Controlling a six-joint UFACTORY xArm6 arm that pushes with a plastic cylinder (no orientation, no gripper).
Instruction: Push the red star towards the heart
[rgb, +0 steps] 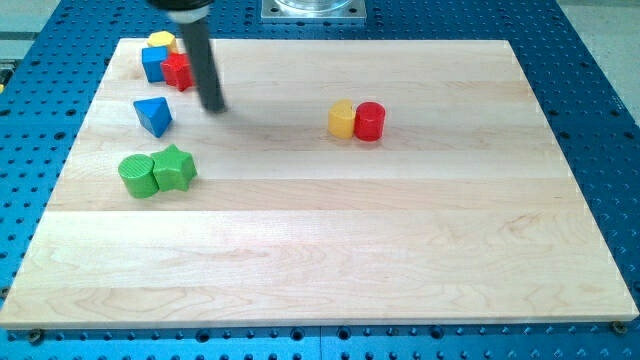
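The red star (178, 72) sits near the view's top left, touching a blue cube (153, 64) on its left. A yellow block, which looks like a hexagon (160, 41), lies just above them, touching both. The dark rod comes down from the top, and my tip (214, 106) rests on the board just right of and below the red star, a small gap away. The rod partly hides the star's right edge.
A blue triangle (153, 116) lies below the cluster, left of my tip. A green cylinder (137, 175) and a green star (174, 167) touch each other lower left. A yellow heart (342, 119) and a red cylinder (370, 121) sit together at centre right.
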